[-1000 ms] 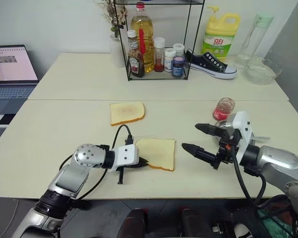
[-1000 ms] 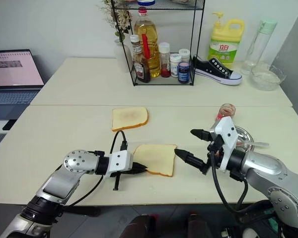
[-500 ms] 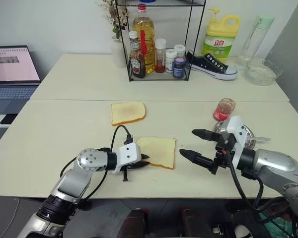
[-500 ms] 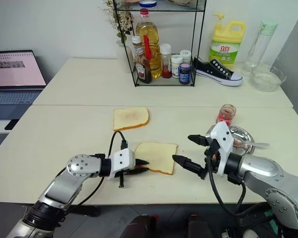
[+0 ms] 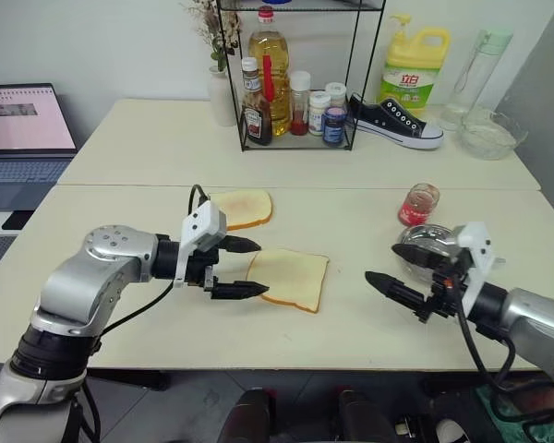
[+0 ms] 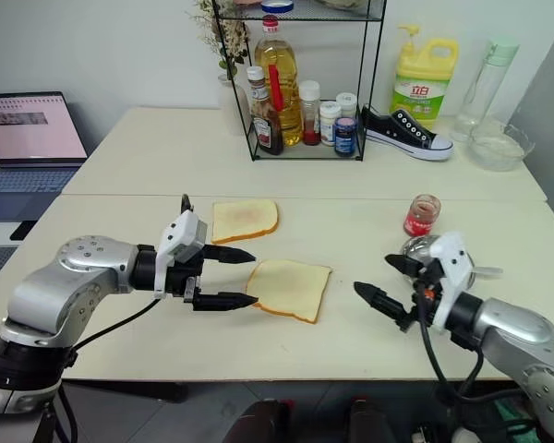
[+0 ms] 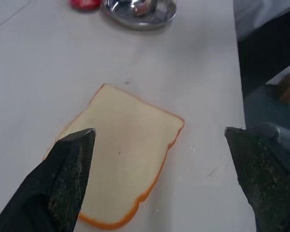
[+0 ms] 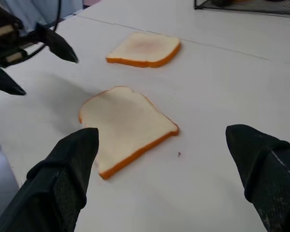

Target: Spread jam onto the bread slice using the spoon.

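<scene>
A pale counter (image 5: 120, 231) carries two slices of white bread with tan-orange crust. The bread slice (image 5: 241, 209) with a faint reddish-brown smear in its middle lies flat toward the back of the counter, between the plain slice and a black wire rack (image 5: 291, 74). The plain slice (image 5: 293, 279) lies flat nearer the front edge, just in front of the smeared one and apart from it.

The left pincer (image 5: 244, 268) hangs above the counter just beside the plain slice, on the side away from the jam jar. Its two black fingers stand wide apart and hold nothing; one fingertip points at the back-left corner of the plain slice, the other toward the plain slice's edge.

The right pincer (image 5: 397, 269) hovers on the other side of the plain slice, well apart from it, its fingers also spread wide and empty.

The jam (image 5: 418, 204) is glossy red inside a small clear glass jar, standing upright well to the far side of the plain slice from the left pincer. Just in front of the jar sits a round steel dish (image 6: 423, 247), partly hidden by the right pincer. A thin metal handle, likely the spoon (image 6: 485, 271), pokes out past the dish; its bowl is hidden.
</scene>
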### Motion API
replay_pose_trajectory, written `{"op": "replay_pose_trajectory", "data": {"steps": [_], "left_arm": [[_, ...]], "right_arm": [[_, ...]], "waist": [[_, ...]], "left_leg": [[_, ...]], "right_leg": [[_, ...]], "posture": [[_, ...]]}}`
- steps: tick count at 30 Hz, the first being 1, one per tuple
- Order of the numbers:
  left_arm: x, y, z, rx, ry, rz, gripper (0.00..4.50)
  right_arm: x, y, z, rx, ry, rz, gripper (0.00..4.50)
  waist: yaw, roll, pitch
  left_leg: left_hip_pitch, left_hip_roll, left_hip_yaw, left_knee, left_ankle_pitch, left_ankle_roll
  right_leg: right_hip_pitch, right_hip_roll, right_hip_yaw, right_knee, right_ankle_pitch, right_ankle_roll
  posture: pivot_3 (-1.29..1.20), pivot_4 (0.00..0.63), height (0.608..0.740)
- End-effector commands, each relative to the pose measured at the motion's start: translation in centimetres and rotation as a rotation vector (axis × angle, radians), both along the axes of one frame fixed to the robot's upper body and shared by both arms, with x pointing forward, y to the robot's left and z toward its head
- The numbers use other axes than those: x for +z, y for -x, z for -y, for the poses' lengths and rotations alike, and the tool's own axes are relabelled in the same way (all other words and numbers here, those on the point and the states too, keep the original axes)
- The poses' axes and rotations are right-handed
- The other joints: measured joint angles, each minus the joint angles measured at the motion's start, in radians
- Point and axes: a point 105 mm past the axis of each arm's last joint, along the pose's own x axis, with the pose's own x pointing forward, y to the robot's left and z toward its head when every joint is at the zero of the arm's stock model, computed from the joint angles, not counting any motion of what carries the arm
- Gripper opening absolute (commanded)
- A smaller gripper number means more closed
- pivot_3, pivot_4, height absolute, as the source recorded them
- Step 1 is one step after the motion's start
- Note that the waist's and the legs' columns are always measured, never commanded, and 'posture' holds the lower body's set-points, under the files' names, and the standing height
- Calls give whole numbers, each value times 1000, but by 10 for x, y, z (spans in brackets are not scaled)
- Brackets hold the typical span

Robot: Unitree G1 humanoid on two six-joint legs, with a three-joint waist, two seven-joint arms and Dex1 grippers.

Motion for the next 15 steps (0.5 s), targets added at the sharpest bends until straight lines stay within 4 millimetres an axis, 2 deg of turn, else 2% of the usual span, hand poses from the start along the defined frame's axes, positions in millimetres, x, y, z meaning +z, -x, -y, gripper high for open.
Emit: {"op": "replay_pose_trajectory", "data": {"steps": [1,4,6,8,11,15], "left_arm": [[25,-19,15,-8,65,139,4474],[35,-29,32,-40,102,191,4474],[40,-36,54,-88,137,229,4474],[41,-41,72,-126,169,246,4474],[38,-41,83,-173,184,241,4474],[36,-36,95,-241,196,245,4474]], "right_arm": [[7,3,20,-159,-11,55,4500],[2,2,38,-295,-20,49,4500],[-7,6,46,-392,-76,28,4500],[-19,8,60,-507,-46,11,4500],[-23,10,73,-597,-81,8,4500],[-26,13,83,-688,-212,-13,4500]], "waist": [[5,0,0],[8,-1,0],[4,-1,0],[5,-1,0],[-4,0,0],[-15,0,0]], "left_leg": [[0,0,-1,0,0,0],[0,-1,-1,1,0,0],[1,-1,1,0,0,0],[1,-1,1,0,0,0],[1,-1,2,0,0,0],[2,0,1,-1,0,0]], "right_leg": [[1,0,0,0,0,0],[2,0,0,-1,0,0],[1,-1,1,0,0,0],[2,0,0,0,0,0],[1,0,1,0,0,0],[1,1,2,0,-1,-1]], "posture": [[0,150,740],[0,150,740],[0,150,740],[0,150,740],[0,150,740],[0,150,740]]}}
